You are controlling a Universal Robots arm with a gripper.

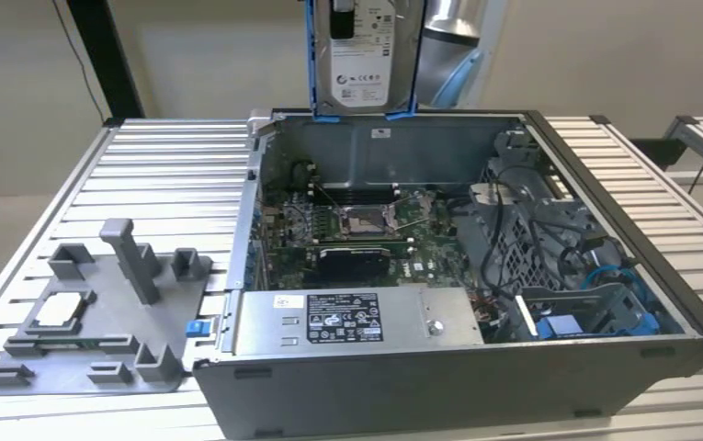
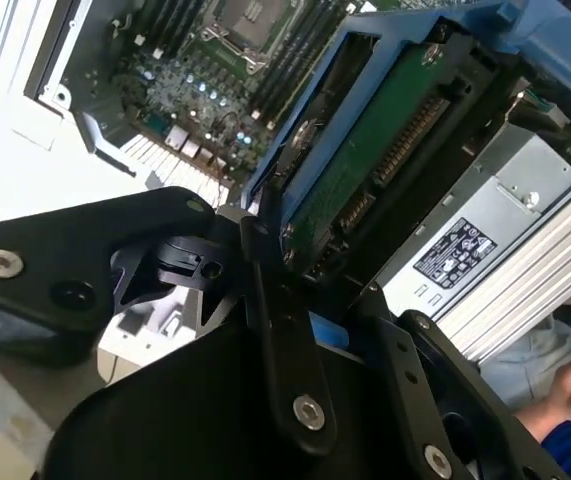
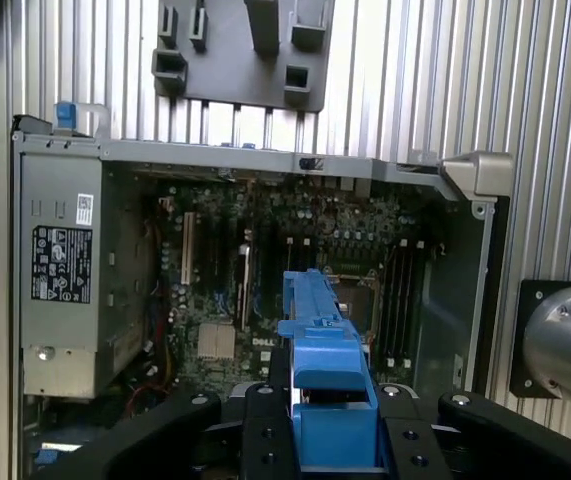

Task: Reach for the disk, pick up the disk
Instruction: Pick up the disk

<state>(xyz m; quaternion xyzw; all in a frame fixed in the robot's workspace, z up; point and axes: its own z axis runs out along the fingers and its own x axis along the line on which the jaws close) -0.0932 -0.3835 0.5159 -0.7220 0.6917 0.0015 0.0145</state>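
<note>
The gripper (image 2: 315, 300) was clamped on the disk (image 1: 357, 55) by its blue bracket (image 1: 311, 64), holding it upright high above the open computer case (image 1: 449, 390), so the pickup looked done, calling only for a steady hold.

The disk (image 1: 360, 55) is cut off by the exterior view's top edge.

A flat silver-grey disk (image 1: 358, 46) with a white label, framed by a blue plastic bracket, hangs upright over the far wall of an open dark-grey metal computer case (image 1: 449, 386). The case lies on a ribbed metal table (image 1: 167, 175). A grey plastic fixture tray (image 1: 106, 326) sits beside the case, toward the table's front corner on the exterior view's left.
</note>
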